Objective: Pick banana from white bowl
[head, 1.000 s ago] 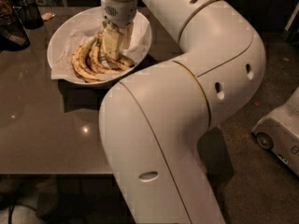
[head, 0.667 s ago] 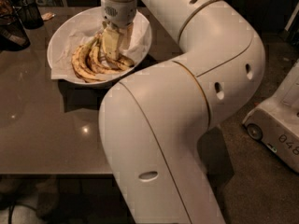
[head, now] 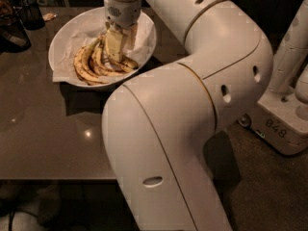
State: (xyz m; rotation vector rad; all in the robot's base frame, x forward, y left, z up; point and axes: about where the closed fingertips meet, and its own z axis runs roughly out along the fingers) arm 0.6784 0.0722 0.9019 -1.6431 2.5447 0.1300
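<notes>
Obs: against the frames a second back, the end effector (head: 117,52) sits at the same spot, low inside the white bowl (head: 62,35) and pressed down into the banana (head: 89,66) cluster. Bowl, fruit and arm (head: 192,105) show no shift. The only change is the second robot's base (head: 281,129), marked 048, on the floor to the right, which has slid up-frame.

Reading: no lift has begun. You are at the grasp stage, with the banana not yet out of the bowl. From this view you cannot tell how far open the end effector is, or whether it has hold of anything, since its pale tip blends into the fruit.

Location: the banana lies in the bowl, spread left and forward of the end effector, resting on crumpled white paper (head: 144,37) that laps over the left rim. The bowl stands on the counter (head: 43,129), towards its far edge.

Materials:
- banana: pale yellow, long dark streaks, curved, probably soft and easily bruised
- bowl: glossy, wide, sloping sides
- paper: thin and creased, may come up with the fruit
- counter: smooth, dark, reflective
- dark wire-mesh cup (head: 31,11): at the far left, well apart
</notes>
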